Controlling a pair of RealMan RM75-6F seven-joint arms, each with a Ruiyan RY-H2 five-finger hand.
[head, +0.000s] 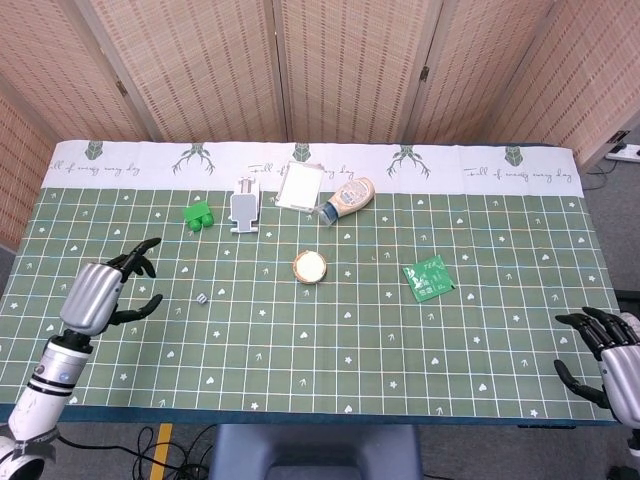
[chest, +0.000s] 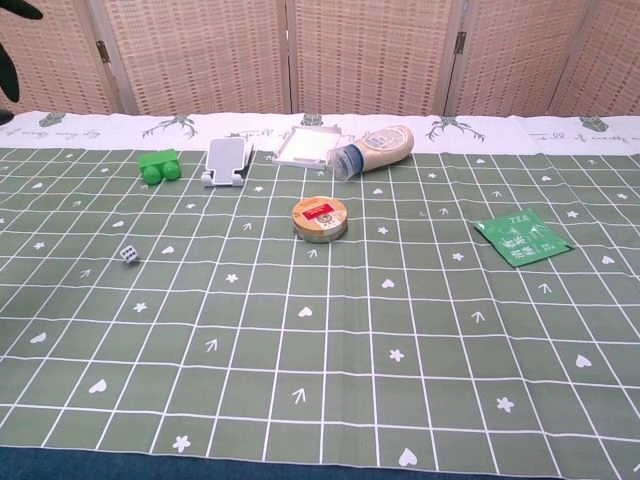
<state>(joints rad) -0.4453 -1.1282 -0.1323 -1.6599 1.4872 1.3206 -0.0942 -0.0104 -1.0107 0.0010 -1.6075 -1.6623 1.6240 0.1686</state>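
Note:
A small white die (head: 202, 298) (chest: 129, 254) lies alone on the green cloth at the left. My left hand (head: 98, 292) hovers raised to the left of it with fingers spread and nothing in them; in the chest view only dark fingertips (chest: 14, 10) show at the top left corner. My right hand (head: 612, 358) rests at the table's near right corner, fingers apart, holding nothing. The die is the thing nearest my left hand.
Along the back stand a green toy block (head: 198, 214), a phone stand (head: 243, 208), a white box (head: 298, 186) and a lying sauce bottle (head: 347, 198). A round tin (head: 310, 266) sits mid-table, a green tea packet (head: 429, 278) to its right.

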